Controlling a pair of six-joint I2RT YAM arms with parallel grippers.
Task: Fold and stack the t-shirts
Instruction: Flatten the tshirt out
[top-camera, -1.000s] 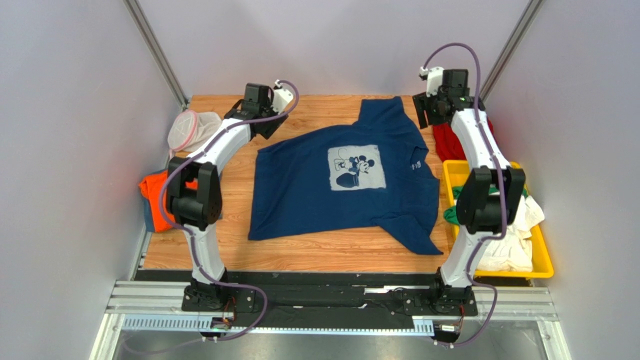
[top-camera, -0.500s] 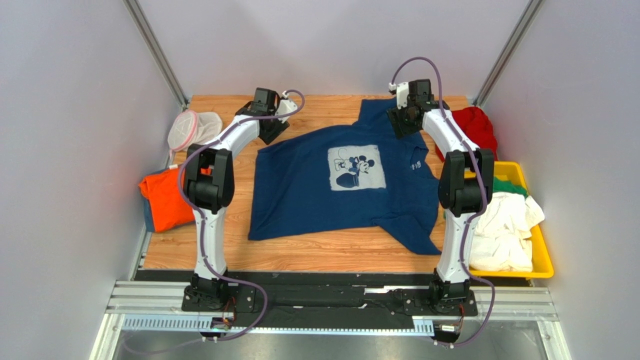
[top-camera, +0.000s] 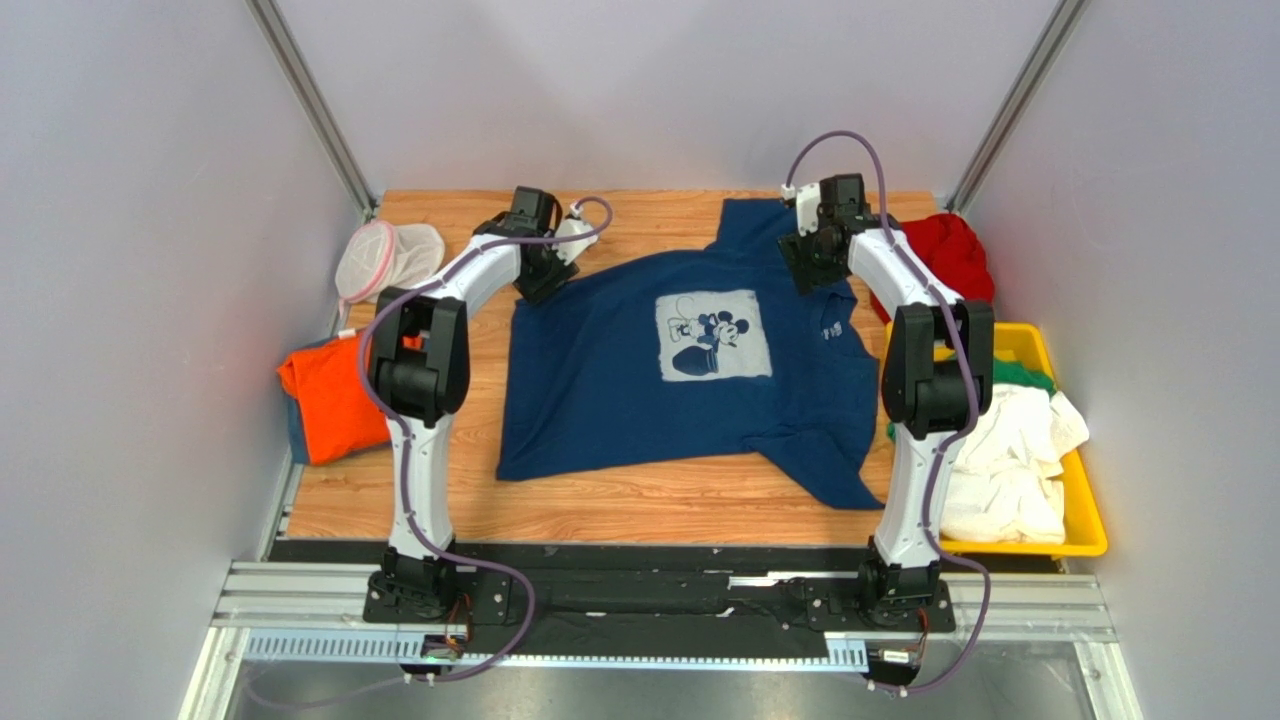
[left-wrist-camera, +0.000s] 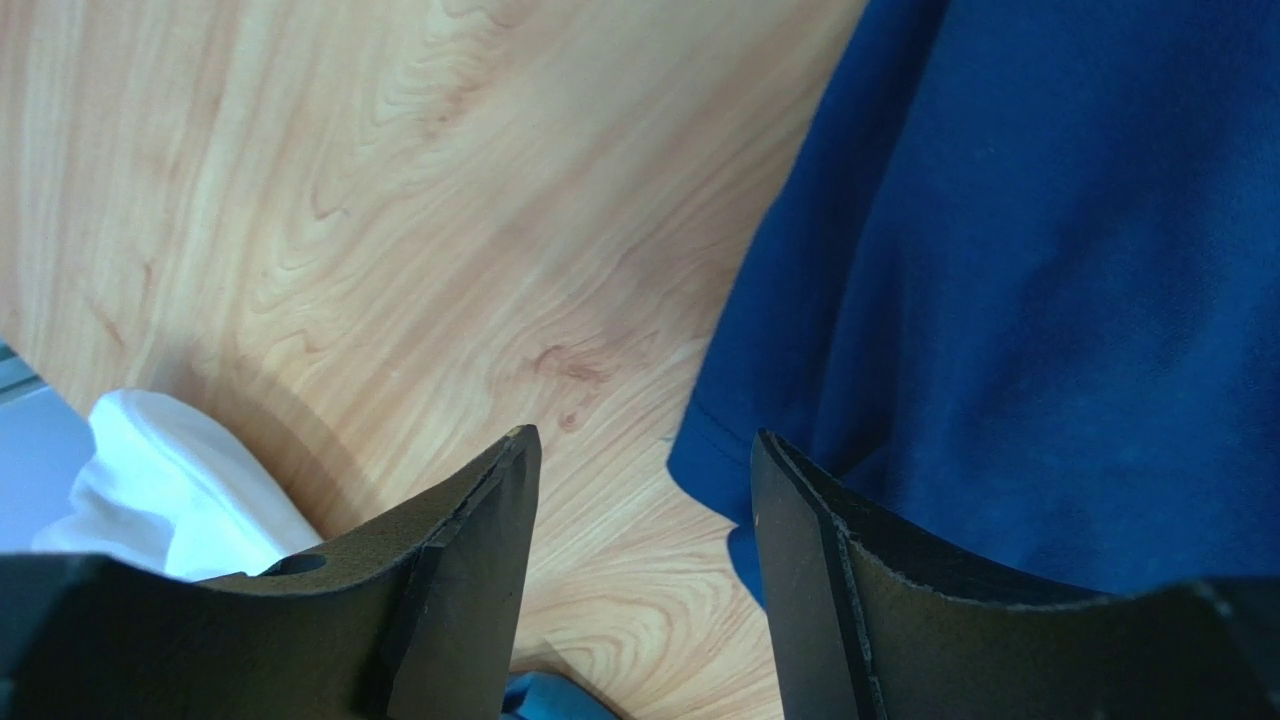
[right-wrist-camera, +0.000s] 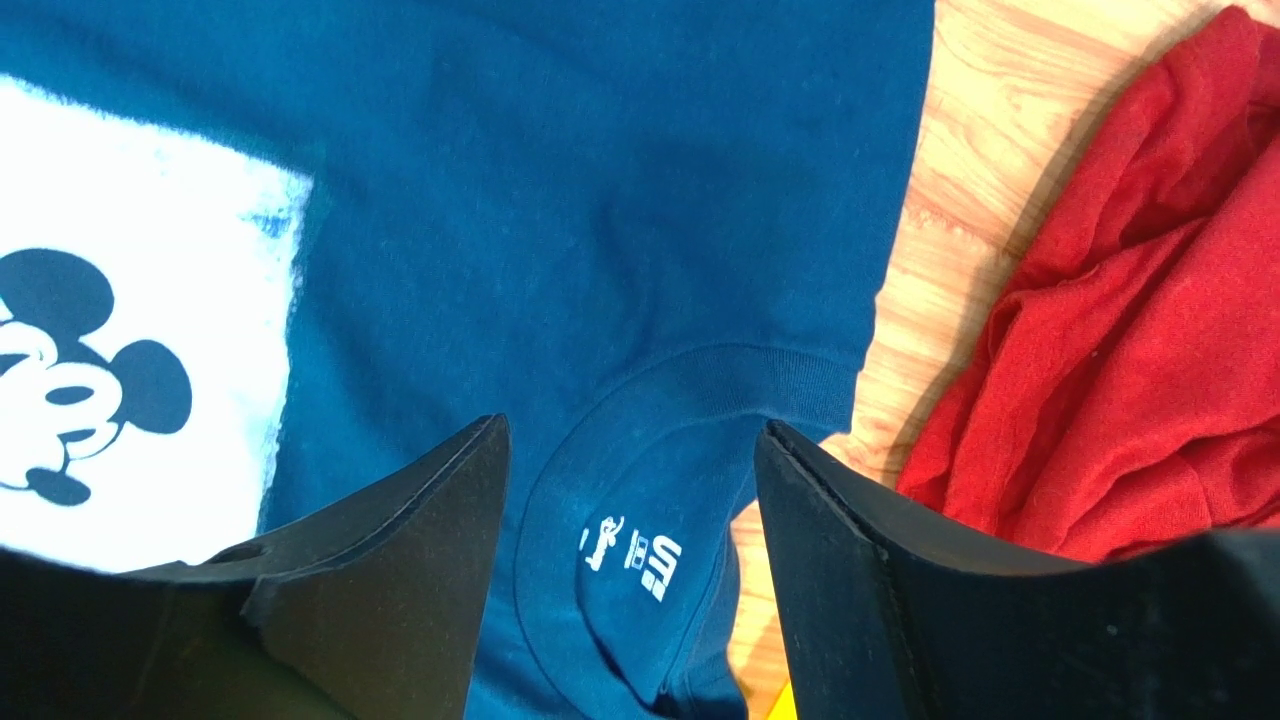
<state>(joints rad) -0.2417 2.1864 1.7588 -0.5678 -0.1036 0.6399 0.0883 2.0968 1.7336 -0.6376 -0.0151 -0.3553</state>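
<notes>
Navy shirt (top-camera: 684, 375) lies spread in centre of table (top-camera: 631, 510), print up. Left gripper (left-wrist-camera: 639, 450) is at shirt's upper-left corner, fingers apart, nothing between them. Right gripper (right-wrist-camera: 631, 435) is over collar, upper right, fingers also apart. Red shirt (right-wrist-camera: 1112, 330) just beside, right. Orange shirt (top-camera: 323, 398) at left edge. White shirt (top-camera: 1014, 465) in yellow bin (top-camera: 1089, 518), lower right.

White-and-black arms (top-camera: 403, 468), purplish cables (top-camera: 842, 134), apparently matte black fingers (left-wrist-camera: 451, 585)

Pale grey walls (top-camera: 135, 225) enclose a wooden table (top-camera: 631, 513).
</notes>
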